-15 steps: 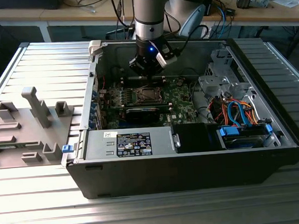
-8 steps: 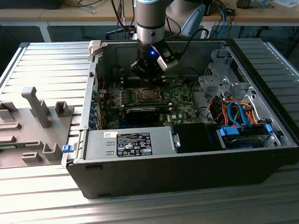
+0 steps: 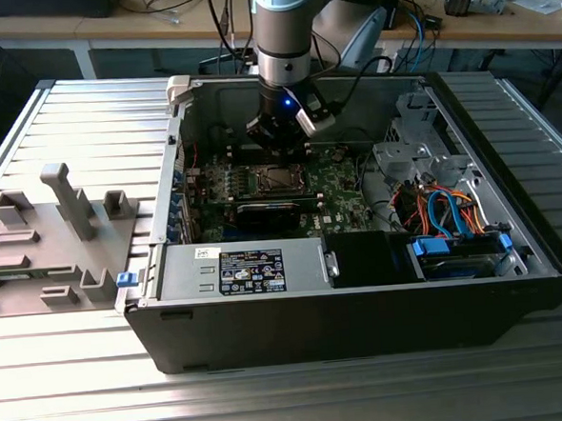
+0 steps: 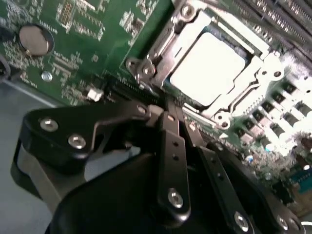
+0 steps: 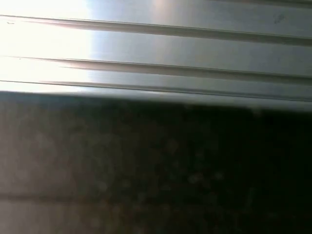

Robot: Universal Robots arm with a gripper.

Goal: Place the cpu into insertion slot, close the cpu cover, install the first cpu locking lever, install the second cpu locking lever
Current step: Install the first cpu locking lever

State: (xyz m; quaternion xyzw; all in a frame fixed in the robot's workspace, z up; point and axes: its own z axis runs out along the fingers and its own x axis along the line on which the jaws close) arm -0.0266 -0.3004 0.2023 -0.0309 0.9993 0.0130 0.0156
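Note:
The cpu [image 4: 207, 66] lies flat in the insertion slot [image 3: 279, 180] on the green motherboard [image 4: 87, 44], its silver top showing. The cpu cover [image 4: 265, 73] is down over it, framing the chip through its window. My gripper [image 4: 168, 106] hangs just beside the socket's hinged corner [image 4: 146, 70], and its black fingers [image 4: 171, 146] meet at the tips, shut. Whether a locking lever sits between the tips I cannot tell. In the exterior view the gripper [image 3: 282, 142] stands low inside the open computer case, right behind the socket.
Case walls [image 3: 269, 326] enclose the board, with a power supply [image 3: 251, 270] in front and drive bays and cables [image 3: 454, 229] on the exterior view's right. Grey fixture blocks [image 3: 66, 200] stand on the ribbed table. Memory slots [image 4: 287, 19] run beside the socket.

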